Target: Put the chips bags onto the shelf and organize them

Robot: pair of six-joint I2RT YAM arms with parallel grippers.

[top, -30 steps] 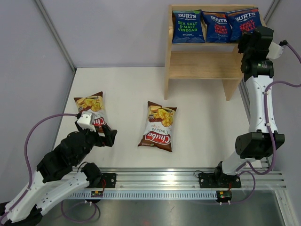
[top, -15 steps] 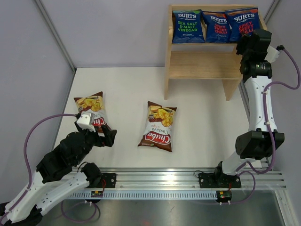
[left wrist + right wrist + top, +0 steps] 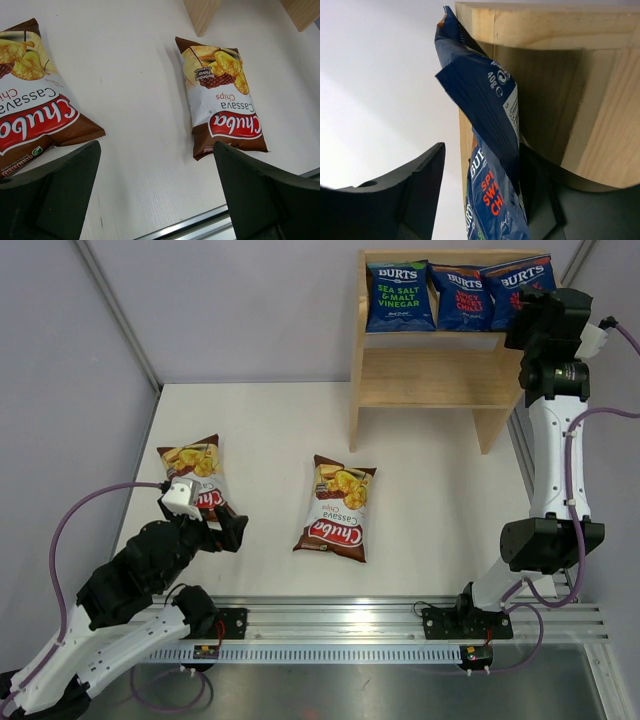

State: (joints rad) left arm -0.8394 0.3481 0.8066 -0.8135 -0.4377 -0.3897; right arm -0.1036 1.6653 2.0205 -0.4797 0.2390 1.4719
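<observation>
Three dark blue BURTS chips bags [image 3: 400,295] [image 3: 462,298] [image 3: 515,282] stand in a row on the top tier of the wooden shelf [image 3: 430,390]. My right gripper [image 3: 530,308] is at the rightmost one. In the right wrist view that bag [image 3: 485,100] stands between the open fingers of the right gripper [image 3: 482,155], with a gap on the left and the shelf's side panel [image 3: 555,90] behind. Two Chuba bags lie flat on the table, one at left [image 3: 195,472] [image 3: 30,115] and one in the middle [image 3: 338,507] [image 3: 220,105]. My left gripper [image 3: 232,532] [image 3: 156,150] hovers open and empty over bare table between them.
The shelf's lower tier [image 3: 430,370] holds nothing. An aluminium rail [image 3: 400,620] runs along the table's near edge. Grey walls close the table at the left and back, and the shelf's legs [image 3: 200,12] stand at the far right of the table.
My right gripper has opened around the rightmost BURTS bag and shifted slightly up. The left arm and the Chuba bags have not moved.
</observation>
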